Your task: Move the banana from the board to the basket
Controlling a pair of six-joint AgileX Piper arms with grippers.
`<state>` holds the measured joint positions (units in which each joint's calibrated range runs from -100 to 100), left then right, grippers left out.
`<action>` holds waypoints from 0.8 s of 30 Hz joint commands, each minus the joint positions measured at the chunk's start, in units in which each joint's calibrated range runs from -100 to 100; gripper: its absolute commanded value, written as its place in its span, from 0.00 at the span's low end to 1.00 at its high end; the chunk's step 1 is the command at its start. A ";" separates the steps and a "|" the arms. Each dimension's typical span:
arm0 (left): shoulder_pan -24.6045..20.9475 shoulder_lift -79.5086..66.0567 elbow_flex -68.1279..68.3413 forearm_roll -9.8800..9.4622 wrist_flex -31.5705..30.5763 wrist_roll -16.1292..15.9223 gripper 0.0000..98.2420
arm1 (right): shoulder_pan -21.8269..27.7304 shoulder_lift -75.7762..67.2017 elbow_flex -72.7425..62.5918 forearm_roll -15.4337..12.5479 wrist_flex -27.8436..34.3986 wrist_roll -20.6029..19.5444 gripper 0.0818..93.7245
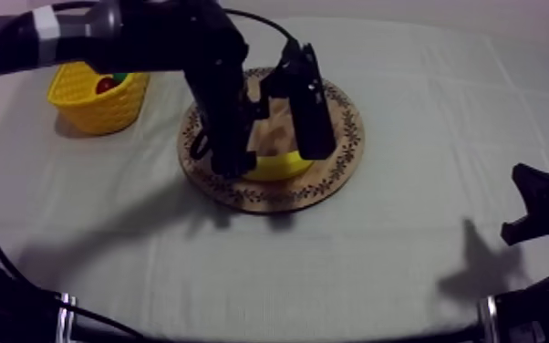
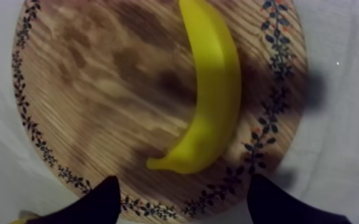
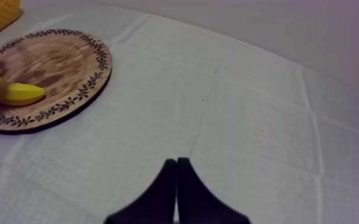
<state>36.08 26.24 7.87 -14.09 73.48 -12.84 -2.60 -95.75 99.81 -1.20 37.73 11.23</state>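
Yellow banana lies by the wooden board's near edge, under the left gripper, fingers spread. Step, apparently: approach; next, descend and close; right gripper idle, fingers pressed together.

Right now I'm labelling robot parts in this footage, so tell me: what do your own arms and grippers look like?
Both arms are black. My left arm is thick and rounded, with a pale grey band round one segment; my right arm shows angular black parts. The left gripper and the right gripper each have two plain black fingers that narrow toward the tips.
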 commanded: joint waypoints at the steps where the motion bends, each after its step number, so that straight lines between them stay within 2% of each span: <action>1: -0.14 1.38 -0.77 0.67 -0.04 -0.28 0.79 | 0.00 0.00 -0.03 0.01 0.01 -0.02 0.00; 15: 0.10 8.71 -4.98 5.06 -1.42 -2.15 0.73 | 0.00 0.00 -0.03 0.01 0.01 0.00 0.00; 24: 0.69 12.72 -9.67 7.47 -1.96 -2.02 0.70 | 0.00 0.00 -0.03 0.01 0.01 -0.02 0.00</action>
<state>36.76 38.80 -1.40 -6.79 71.58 -14.79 -2.60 -95.75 99.81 -1.20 37.72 11.23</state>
